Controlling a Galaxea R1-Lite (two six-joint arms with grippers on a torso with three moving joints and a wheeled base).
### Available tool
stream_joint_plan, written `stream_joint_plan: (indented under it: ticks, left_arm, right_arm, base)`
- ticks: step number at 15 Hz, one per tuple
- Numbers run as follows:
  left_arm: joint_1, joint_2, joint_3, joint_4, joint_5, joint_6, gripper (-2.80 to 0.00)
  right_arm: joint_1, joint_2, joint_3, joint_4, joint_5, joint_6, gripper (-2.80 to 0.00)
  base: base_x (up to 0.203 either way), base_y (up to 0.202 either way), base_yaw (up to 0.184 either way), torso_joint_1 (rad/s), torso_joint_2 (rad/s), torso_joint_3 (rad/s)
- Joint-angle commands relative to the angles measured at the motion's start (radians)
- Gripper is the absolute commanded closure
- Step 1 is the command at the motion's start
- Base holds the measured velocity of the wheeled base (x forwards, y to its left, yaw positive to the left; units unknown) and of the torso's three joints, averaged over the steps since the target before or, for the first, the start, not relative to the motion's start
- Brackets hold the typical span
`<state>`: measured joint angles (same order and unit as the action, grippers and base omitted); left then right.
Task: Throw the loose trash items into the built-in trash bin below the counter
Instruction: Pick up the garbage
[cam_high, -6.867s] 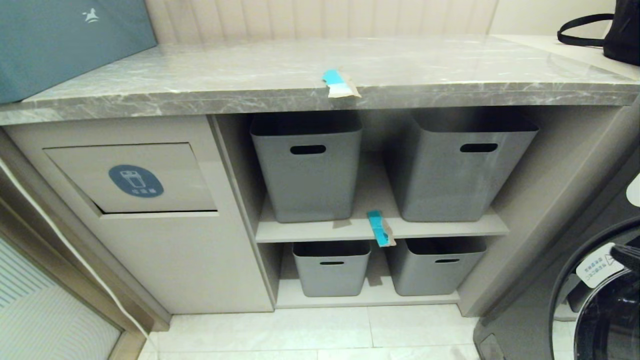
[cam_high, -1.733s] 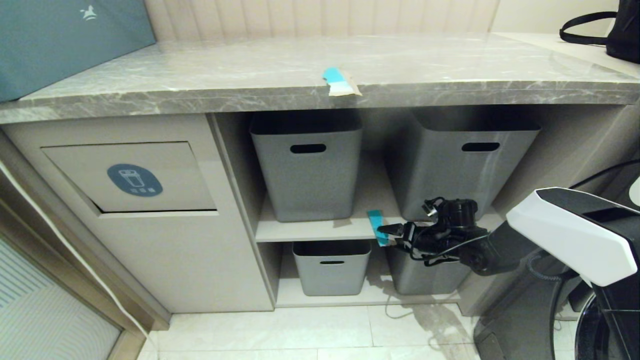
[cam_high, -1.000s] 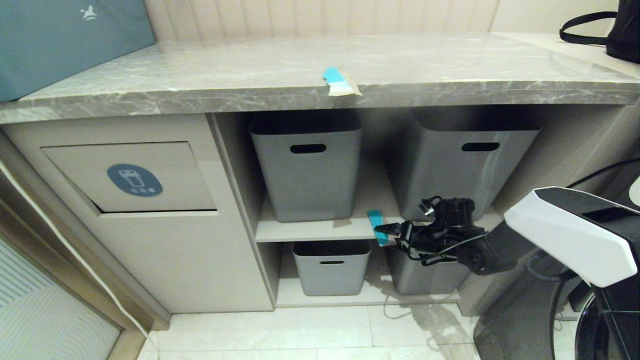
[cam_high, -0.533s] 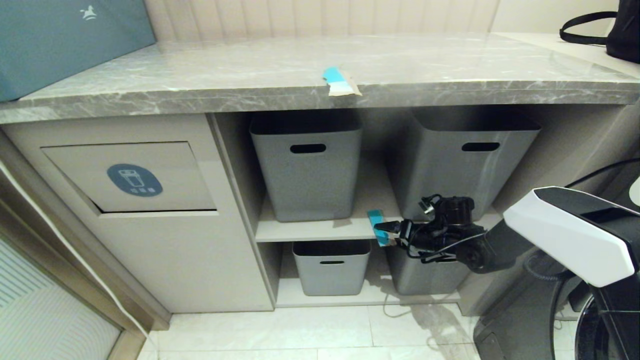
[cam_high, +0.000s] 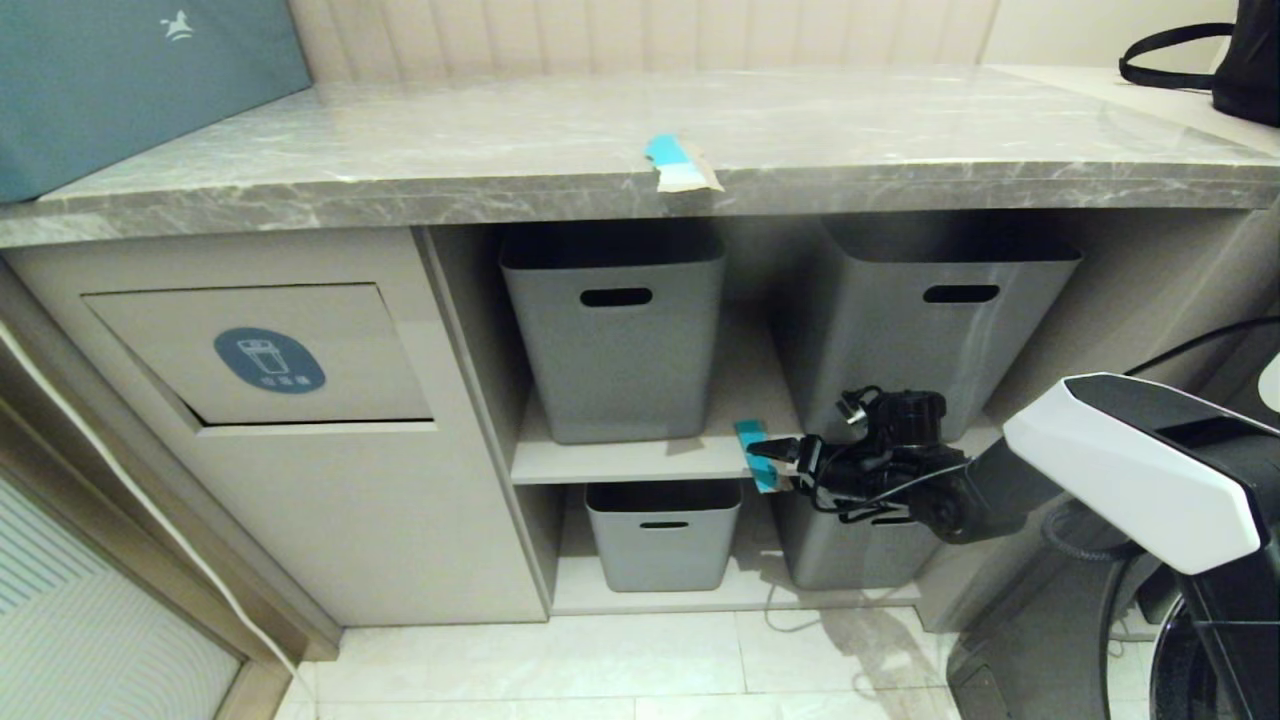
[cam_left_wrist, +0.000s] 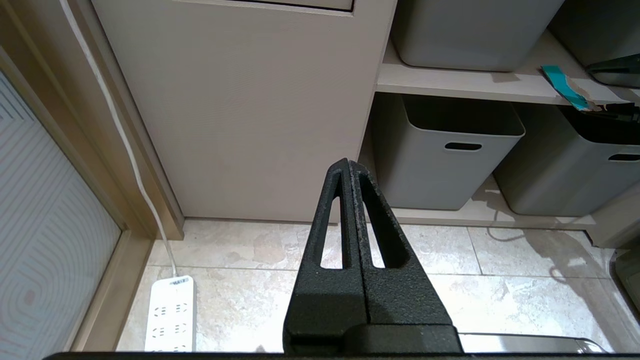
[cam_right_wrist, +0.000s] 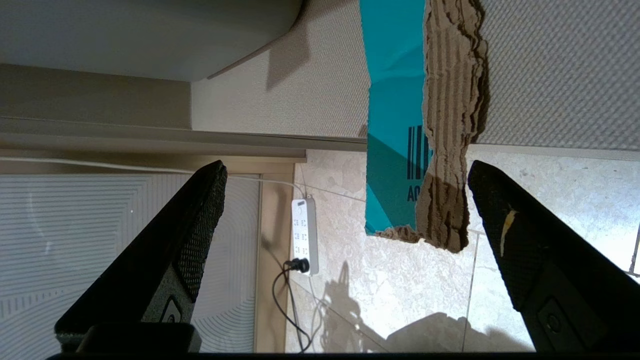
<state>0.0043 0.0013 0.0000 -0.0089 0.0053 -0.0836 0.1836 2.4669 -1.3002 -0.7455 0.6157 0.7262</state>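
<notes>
One cyan-blue cardboard strip (cam_high: 678, 165) lies on the grey marble counter (cam_high: 400, 190), overhanging its front edge. The other strip (cam_high: 753, 446) (cam_right_wrist: 400, 125) (cam_left_wrist: 562, 86) lies on the middle shelf between two baskets, its torn end sticking out past the shelf edge. My right gripper (cam_high: 775, 466) (cam_right_wrist: 345, 167) is open, one finger on each side of that overhanging end, not touching it. The trash bin flap (cam_high: 330, 340) with its blue-grey sticker (cam_high: 269, 360) is shut, at the left under the counter. My left gripper (cam_left_wrist: 348, 164) hangs low above the floor, shut and empty.
Grey slot-handled baskets (cam_high: 615, 330) (cam_high: 920, 340) (cam_high: 662, 535) fill the shelves. A washing machine (cam_high: 1200, 620) stands at the right. A white power strip (cam_left_wrist: 169, 315) and cable lie on the floor at the left. A teal box (cam_high: 130, 80) and black bag (cam_high: 1240, 60) sit on the counter.
My right arm came into view and reached the shelf strip. Over the last second its gripper has crept slightly left and up, closing in on the strip's end.
</notes>
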Motion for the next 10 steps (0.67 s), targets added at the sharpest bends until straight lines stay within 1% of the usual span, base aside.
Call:
stream_joint_plan:
  ticks: [1, 6, 10]
  left_arm:
    - [0.000, 0.000, 0.003, 0.000, 0.001, -0.002, 0.00]
    - [0.000, 0.000, 0.003, 0.000, 0.001, -0.001, 0.00]
    - [0.000, 0.000, 0.003, 0.000, 0.001, -0.001, 0.00]
  right_arm:
    - [0.000, 0.003, -0.001, -0.005, 0.004, 0.004, -2.80]
    - [0.000, 0.004, -0.007, -0.003, 0.002, 0.007, -2.80]
    - [0.000, 0.003, -0.013, -0.005, 0.002, 0.036, -2.80]
  base:
    - [0.000, 0.000, 0.000, 0.000, 0.00, 0.000]
    - [0.000, 0.000, 0.000, 0.000, 0.00, 0.000]
    - [0.000, 0.000, 0.000, 0.000, 0.00, 0.000]
